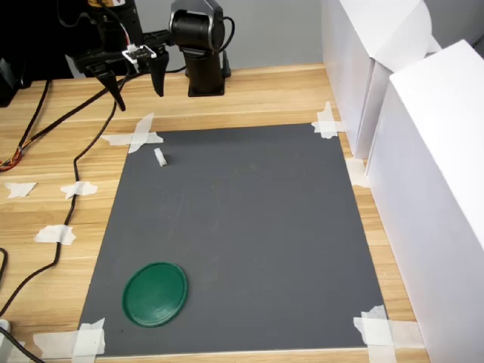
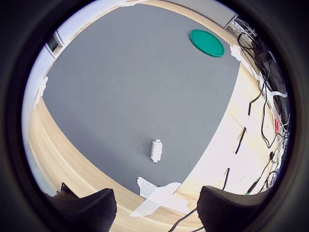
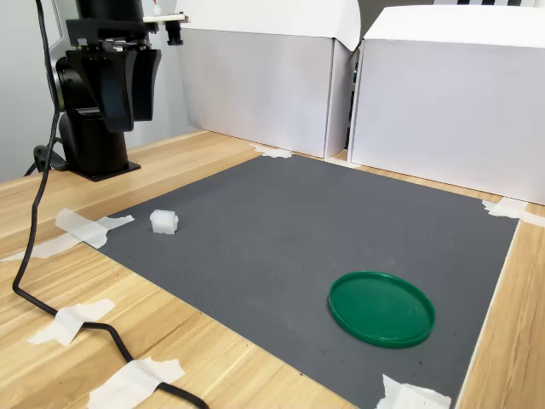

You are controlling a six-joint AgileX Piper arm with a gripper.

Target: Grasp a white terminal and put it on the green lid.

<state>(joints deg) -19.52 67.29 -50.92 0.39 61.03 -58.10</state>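
Observation:
The white terminal [image 1: 160, 157] is a tiny stubby block lying near the far left corner of the grey mat [image 1: 249, 227] in the first exterior view. It also shows as the terminal [image 2: 156, 150] in the wrist view and the terminal [image 3: 163, 221] in the second exterior view. The green lid [image 1: 155, 293] lies flat near the mat's near left corner, far from the terminal; it is the lid [image 2: 206, 42] and the lid [image 3: 381, 308] elsewhere. My gripper [image 1: 140, 87] hangs open in the air above the wooden table behind the mat, holding nothing. Its dark fingertips [image 2: 87, 210] hang behind the terminal, not over it.
The arm's black base [image 1: 204, 60] stands at the table's back. Tall white boxes [image 1: 423, 151] wall the first exterior view's right side. Black cables [image 1: 72, 197] run along the left of the mat. White tape scraps [image 1: 136, 136] pin the mat's corners.

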